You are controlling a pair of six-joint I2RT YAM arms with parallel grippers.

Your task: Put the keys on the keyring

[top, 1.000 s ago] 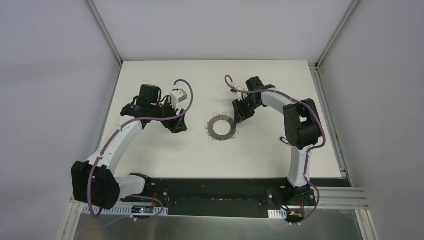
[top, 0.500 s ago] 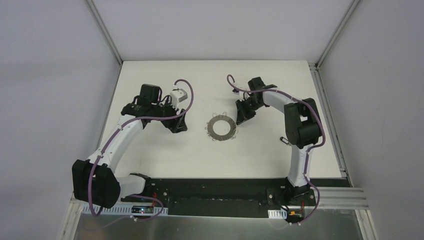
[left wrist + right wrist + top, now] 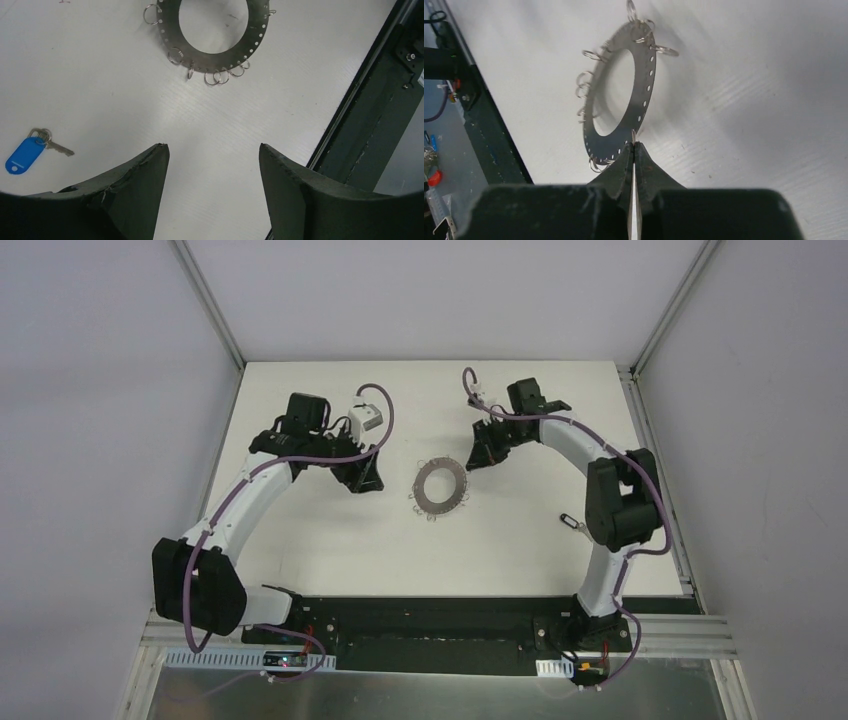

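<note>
Two grippers flank the flat grey metal keyring (image 3: 215,52), which is lifted and tilted over mid-table with wire loops along its rim. The left gripper (image 3: 212,147) hangs spread near the blue-headed silver key (image 3: 27,152), its blade pointing toward the black base rail (image 3: 370,125). The right gripper (image 3: 634,145), pressed together, meets the ring's rim. A small black-headed key (image 3: 572,523) lies beside the right arm.

Bright even light, soft shadows, sharp focus
</note>
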